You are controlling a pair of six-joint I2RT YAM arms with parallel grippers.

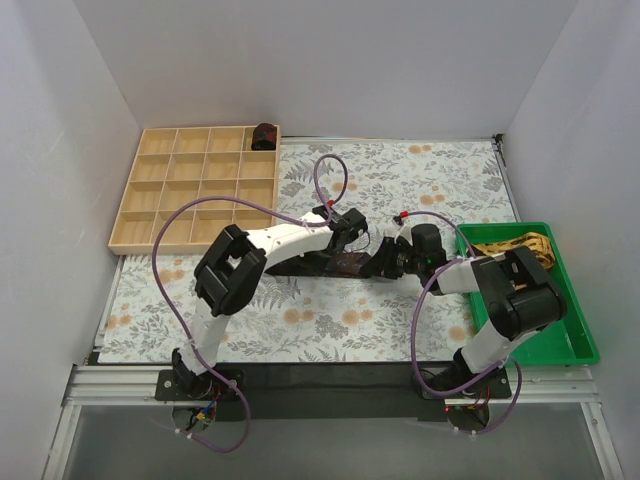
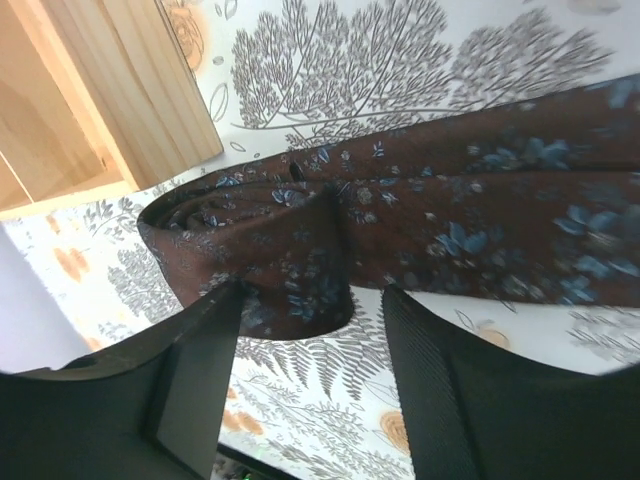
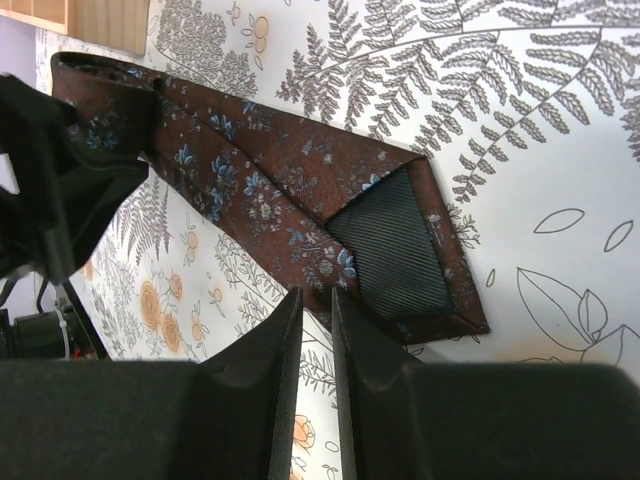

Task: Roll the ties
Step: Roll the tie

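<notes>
A dark maroon tie [image 1: 318,264] with small blue flowers lies across the floral mat [image 1: 420,180]. In the left wrist view its end [image 2: 260,240] is folded over into a loose loop. My left gripper [image 2: 312,296] is open, its fingertips on either side of the loop's near edge without squeezing it. The right wrist view shows the tie's wide pointed tip [image 3: 400,250] turned lining-up. My right gripper [image 3: 315,298] stands at that tip's near edge, jaws almost together with only mat in the thin slit. A small dark rolled tie [image 1: 265,134] sits in the wooden tray.
The wooden compartment tray [image 1: 130,200] stands at the back left, its corner [image 2: 130,100] close to the looped end. A green bin [image 1: 585,330] at the right holds a yellow patterned tie [image 1: 520,245]. Purple cables arc over both arms.
</notes>
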